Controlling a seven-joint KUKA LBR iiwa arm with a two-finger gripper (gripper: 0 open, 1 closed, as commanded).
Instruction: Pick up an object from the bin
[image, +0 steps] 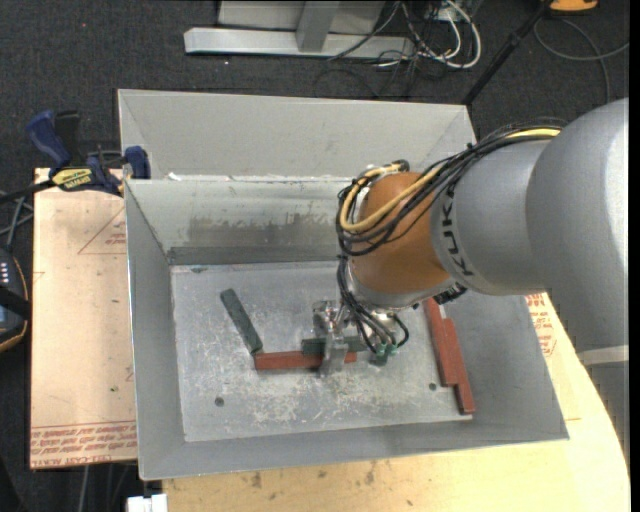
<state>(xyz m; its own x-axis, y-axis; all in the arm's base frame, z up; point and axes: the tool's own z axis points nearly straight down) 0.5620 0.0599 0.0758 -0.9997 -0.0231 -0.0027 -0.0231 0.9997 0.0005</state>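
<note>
Reaching down from the grey metal bin's (150, 300) right wall to mid-floor, gripper (333, 352) at the flat red-brown bar's (285, 361) right end. Lying mid-floor, roughly parallel to the near wall. Grip state impossible to tell.

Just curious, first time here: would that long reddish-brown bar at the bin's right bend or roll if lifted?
Probably stiff: the reddish-brown bar lies dead straight with crisp edges. It looks flat-sided, so if pushed it should slide, not roll. Long and thin, it may tilt if gripped near one end.
</note>
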